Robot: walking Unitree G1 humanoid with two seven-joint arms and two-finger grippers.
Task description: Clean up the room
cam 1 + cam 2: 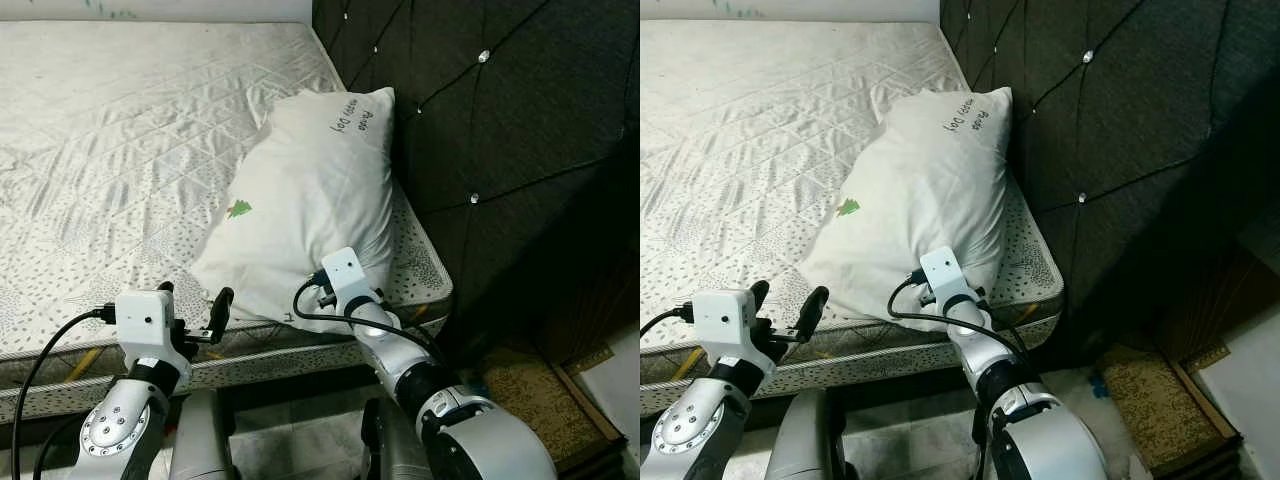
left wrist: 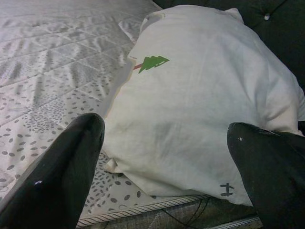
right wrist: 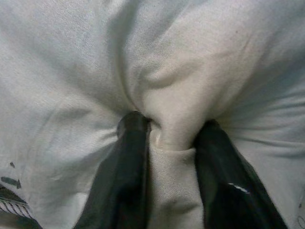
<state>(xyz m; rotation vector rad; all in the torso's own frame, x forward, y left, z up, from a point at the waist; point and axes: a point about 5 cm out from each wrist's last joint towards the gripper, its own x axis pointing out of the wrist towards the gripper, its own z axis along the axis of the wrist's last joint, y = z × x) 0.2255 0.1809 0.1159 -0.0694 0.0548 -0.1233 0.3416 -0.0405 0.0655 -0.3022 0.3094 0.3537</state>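
Right gripper (image 3: 167, 143) pinching fold of pillow (image 1: 310, 190) at mattress (image 1: 120, 150) near corner by headboard (image 1: 500, 120) — soft, light, I'd grab more cloth. Left gripper (image 1: 190, 312) spread wide, empty.

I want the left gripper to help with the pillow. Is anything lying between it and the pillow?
Nothing visible does. The left gripper hovers open at the mattress edge, with bare mattress up to the pillow. The right gripper pinches the pillow's near edge.
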